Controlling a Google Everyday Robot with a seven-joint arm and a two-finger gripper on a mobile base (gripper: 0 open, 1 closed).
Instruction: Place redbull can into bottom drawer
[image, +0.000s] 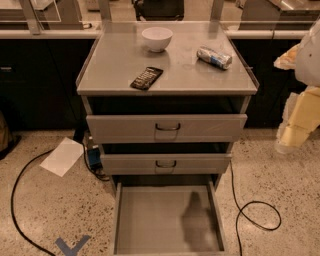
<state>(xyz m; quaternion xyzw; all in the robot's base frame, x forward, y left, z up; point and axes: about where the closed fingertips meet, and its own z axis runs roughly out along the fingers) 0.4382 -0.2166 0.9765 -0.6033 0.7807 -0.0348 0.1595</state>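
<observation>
The redbull can (214, 57) lies on its side on the cabinet top (120, 75), towards the back right. The bottom drawer (150, 220) is pulled out wide open, with a bare grey floor that carries a dark shadow on its right half. My gripper (294, 131) hangs at the right edge of the view, beside the cabinet and well right of and higher than the can. It holds nothing that I can see.
A white bowl (157, 38) stands at the back middle of the top and a flat black snack bar lies near the front. The two upper drawers (166, 128) are slightly open. Black cables (255, 210) and a white sheet (62, 156) lie on the floor.
</observation>
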